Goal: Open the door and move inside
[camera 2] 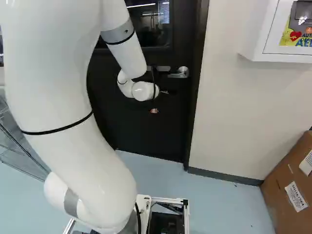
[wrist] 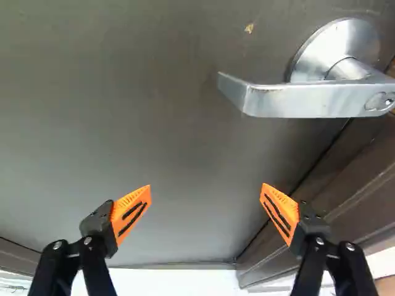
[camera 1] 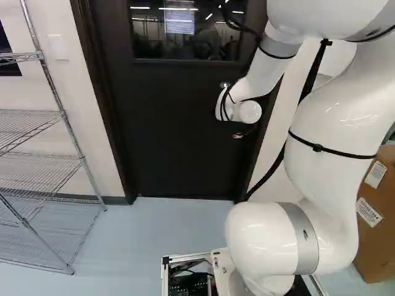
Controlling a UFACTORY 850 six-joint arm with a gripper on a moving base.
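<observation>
Door: tall, flat, dark brown (camera 1: 173, 129), closed in its dark frame (camera 2: 193, 97), dark glass window (camera 1: 185, 31) near its top edge.
Handle: silver metal lever on a round plate (wrist: 308, 100), near the door's right edge in the right base view, free end pointing toward the opposite edge.
Gripper: black, two-fingered, orange-padded (camera 2: 159, 101), close to the door, below the handle; fingers spread wide, holding nothing, the lever ahead of them and untouched.
Shelving: chrome wire rack (camera 1: 68, 126), beyond the door's left edge.
Wall: white cabinet (camera 2: 254, 44) mounted beyond the right edge; brown cardboard box (camera 2: 280, 195) on the floor below.
</observation>
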